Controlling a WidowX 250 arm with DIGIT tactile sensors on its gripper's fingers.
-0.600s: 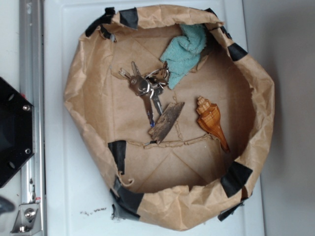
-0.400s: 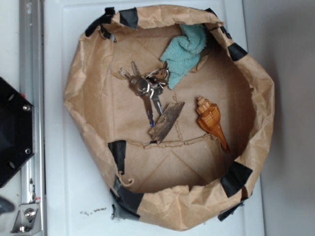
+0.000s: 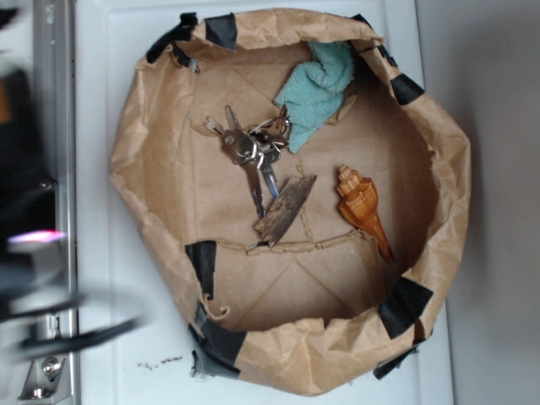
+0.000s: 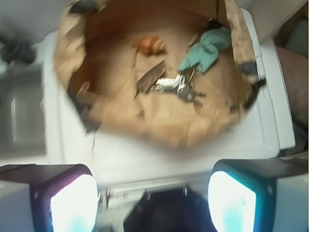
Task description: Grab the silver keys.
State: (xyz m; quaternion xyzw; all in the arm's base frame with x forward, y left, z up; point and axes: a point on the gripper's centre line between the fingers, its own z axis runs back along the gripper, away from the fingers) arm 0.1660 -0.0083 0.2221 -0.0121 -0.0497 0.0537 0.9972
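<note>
The silver keys [image 3: 251,152] lie on a ring with blades fanned out, on the floor of a brown paper basin [image 3: 135,169], left of centre. In the wrist view the keys [image 4: 176,87] appear far ahead, blurred. My gripper [image 4: 152,203] is open, its two bright pads wide apart with nothing between them. It hovers outside the basin over the white surface, well short of the keys. In the exterior view my arm [image 3: 34,253] is only a dark motion blur at the left edge.
A flat brown piece of wood [image 3: 285,208] lies just below the keys, touching their blades. An orange-brown seashell [image 3: 363,209] sits to the right, and a teal cloth [image 3: 319,89] at the upper rim. A metal rail [image 3: 55,84] runs down the left.
My arm has swung into the exterior view at the left as a blur, where only the still black base showed before. The keys and other objects have not moved.
</note>
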